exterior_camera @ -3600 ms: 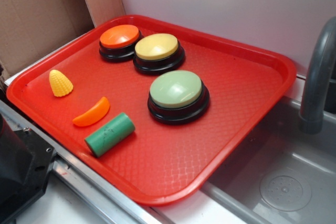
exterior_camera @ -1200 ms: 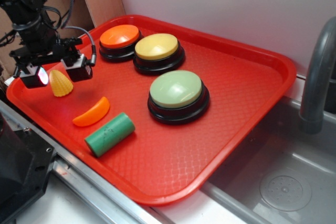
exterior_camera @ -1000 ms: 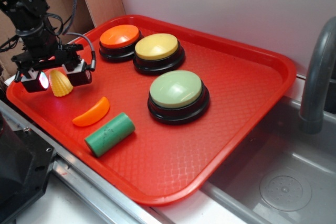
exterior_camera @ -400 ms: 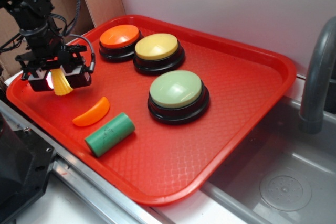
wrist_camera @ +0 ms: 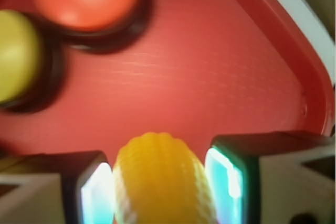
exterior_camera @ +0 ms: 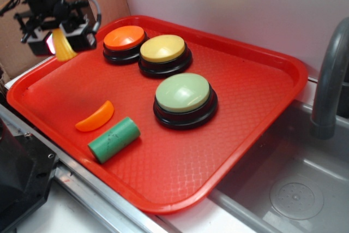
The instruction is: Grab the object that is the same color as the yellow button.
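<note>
Since the earlier frame, your gripper has gone up and toward the far left corner of the tray, and the corn piece has left the tray floor together with it. You now have the gripper clenched on the corn piece: in the wrist view the two pads press on its left and right sides, and the yellow body fills the gap between them. Its long axis runs along the fingers, so the wide end points down and away from the gripper, and in the exterior view it hangs free above the tray, touching nothing else.

Going outward from there, the orange button is the nearest thing, just beside the gripper on the side of the tray's middle. The yellow button stands touching the orange one, further in that direction. The orange slice and the green cylinder lie close together, near the front edge.

I judge the grasp to be done; you only need to hold it firm.
</note>
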`<state>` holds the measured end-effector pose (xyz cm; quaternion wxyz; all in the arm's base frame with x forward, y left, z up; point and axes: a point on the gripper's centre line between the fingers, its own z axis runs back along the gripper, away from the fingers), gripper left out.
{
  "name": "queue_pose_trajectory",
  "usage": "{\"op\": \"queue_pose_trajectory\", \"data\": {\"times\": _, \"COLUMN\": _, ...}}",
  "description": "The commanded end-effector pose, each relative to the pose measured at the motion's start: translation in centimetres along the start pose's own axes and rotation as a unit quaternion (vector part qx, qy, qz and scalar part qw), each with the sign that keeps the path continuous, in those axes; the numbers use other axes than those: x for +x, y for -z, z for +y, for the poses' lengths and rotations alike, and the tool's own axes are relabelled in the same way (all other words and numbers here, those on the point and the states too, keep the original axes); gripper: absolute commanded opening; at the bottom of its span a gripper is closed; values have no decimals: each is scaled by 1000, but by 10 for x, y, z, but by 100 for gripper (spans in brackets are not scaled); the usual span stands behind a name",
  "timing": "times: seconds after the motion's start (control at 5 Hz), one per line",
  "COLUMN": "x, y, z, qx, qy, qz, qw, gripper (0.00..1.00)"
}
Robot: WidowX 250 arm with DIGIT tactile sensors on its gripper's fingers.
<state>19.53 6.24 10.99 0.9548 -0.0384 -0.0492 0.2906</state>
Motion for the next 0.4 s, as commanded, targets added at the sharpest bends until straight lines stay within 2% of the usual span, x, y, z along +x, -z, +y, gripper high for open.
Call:
{"op": "queue_pose_trajectory", "data": {"times": 0.0, "x": -7, "y": -60, "z": -42, "qx": -26, "qy": 94, "qz": -15, "qw": 995, "gripper": 0}}
{"op": "queue_pose_trajectory", "data": {"times": 0.2, "x": -7, "y": -57, "z": -37, "qx": -46, "qy": 99, "qz": -1, "qw": 994, "gripper": 0}}
